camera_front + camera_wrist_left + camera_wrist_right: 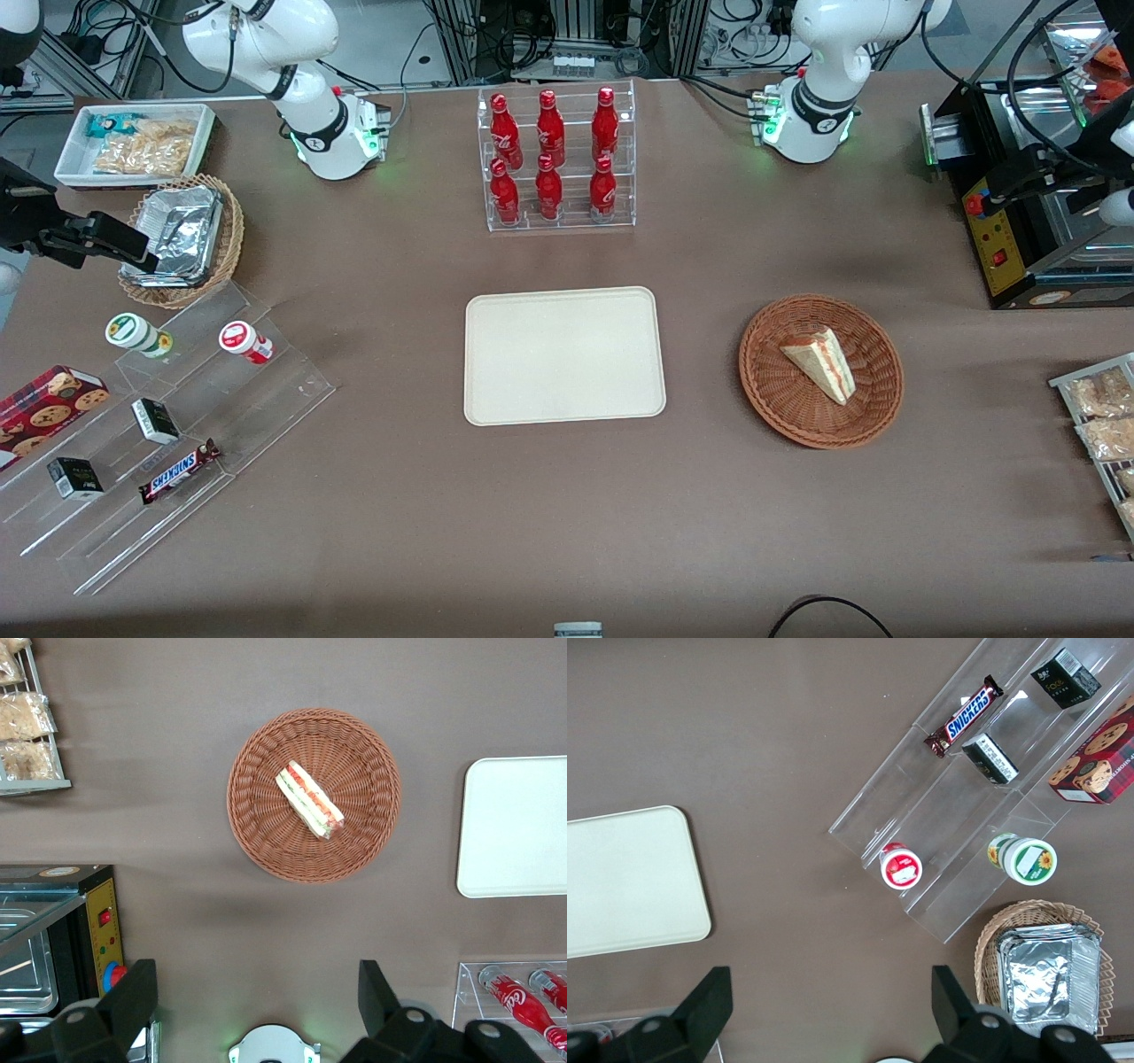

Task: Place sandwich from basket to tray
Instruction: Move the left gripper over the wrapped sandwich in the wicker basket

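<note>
A triangular sandwich (821, 361) lies on its side inside a round reddish-brown wicker basket (771, 390), with its striped red and green filling edge showing in the left wrist view (310, 799). The basket (257, 815) sits on a brown counter (567, 514) toward the working arm's end. Beside it, near the middle of the counter and well apart from it, lies a flat cream tray (564, 355) with rounded corners and nothing on it; one end of the tray (514, 826) also shows in the left wrist view. Farther from the front camera than the tray stands a clear rack of red bottles (554, 158). A black toaster oven (1019, 221) sits at the working arm's end of the counter, and a wire rack of snack packets (1103, 416) lies nearer the front camera than the oven. The gripper (257, 1010) hangs high above the counter, looking straight down on the basket, not touching anything; its jaws are spread wide apart and hold nothing. Toward the parked arm's end are clear stepped shelves (159, 443) with a chocolate bar (180, 470) and small jars, and a lighter wicker basket holding a foil container (177, 232).
</note>
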Controlling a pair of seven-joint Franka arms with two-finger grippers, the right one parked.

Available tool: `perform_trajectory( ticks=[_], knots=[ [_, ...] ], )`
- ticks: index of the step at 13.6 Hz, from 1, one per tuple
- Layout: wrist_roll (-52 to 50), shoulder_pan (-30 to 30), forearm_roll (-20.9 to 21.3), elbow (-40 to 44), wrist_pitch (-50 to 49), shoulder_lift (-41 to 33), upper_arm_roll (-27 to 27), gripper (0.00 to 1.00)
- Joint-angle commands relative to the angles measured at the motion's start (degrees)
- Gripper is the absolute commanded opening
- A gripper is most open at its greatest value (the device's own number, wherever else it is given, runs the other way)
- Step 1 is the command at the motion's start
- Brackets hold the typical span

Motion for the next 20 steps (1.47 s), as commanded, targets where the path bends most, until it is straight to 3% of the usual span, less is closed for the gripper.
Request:
perform_trajectory(
  ticks=[1, 7, 10, 18, 20],
  knots=[
    [0.6, 0.0, 0.8, -0.2, 0.0, -0.6, 0.6, 1.00],
    [-6.6, -0.7, 0.8, -4.2, 2.9, 7.1, 0.3, 1.00],
    [-10.7, -2.4, 0.6, -13.7, 14.4, 7.3, -0.5, 1.00],
    [-36.5, -8.6, 0.8, -36.8, 47.0, 6.2, -0.6, 1.00],
    [-37.4, -8.6, 0.8, -40.4, 50.4, 6.2, -0.6, 1.00]
  ],
)
